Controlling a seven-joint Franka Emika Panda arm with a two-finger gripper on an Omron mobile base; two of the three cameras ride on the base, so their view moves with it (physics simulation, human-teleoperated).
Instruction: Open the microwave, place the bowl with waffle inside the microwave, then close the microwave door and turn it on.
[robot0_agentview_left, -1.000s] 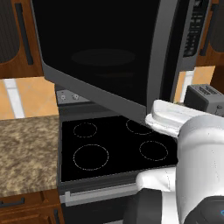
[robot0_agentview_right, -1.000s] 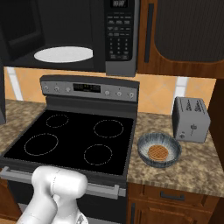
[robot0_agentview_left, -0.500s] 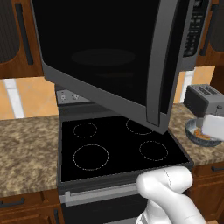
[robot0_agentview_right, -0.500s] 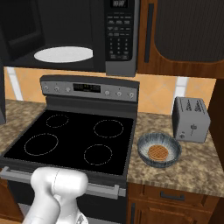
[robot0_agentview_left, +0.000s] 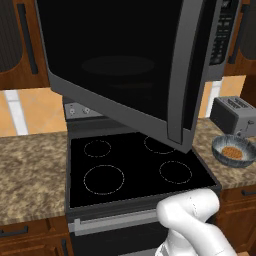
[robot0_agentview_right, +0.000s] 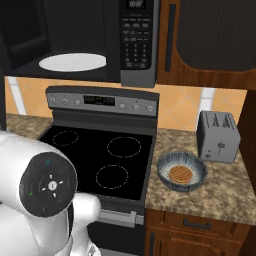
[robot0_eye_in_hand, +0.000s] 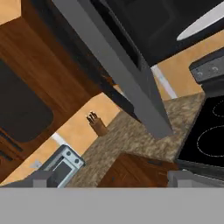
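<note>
You see the grey-blue patterned bowl (robot0_agentview_right: 182, 171) holding the orange-brown waffle (robot0_agentview_right: 180, 174) on the surface beside the toaster (robot0_agentview_right: 218, 136). The right base view exposes the microwave (robot0_agentview_right: 100, 40) turntable (robot0_agentview_right: 73, 62). Pincer (robot0_eye_in_hand: 112, 180) is spread wide, empty.

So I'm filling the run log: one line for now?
black glass microwave door: open | grey-blue bowl with waffle: on counter | gripper: open

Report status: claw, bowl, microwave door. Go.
Claw open, holding nothing. Microwave door swung open, turntable bare. Bowl with waffle on counter beside toaster.
</note>
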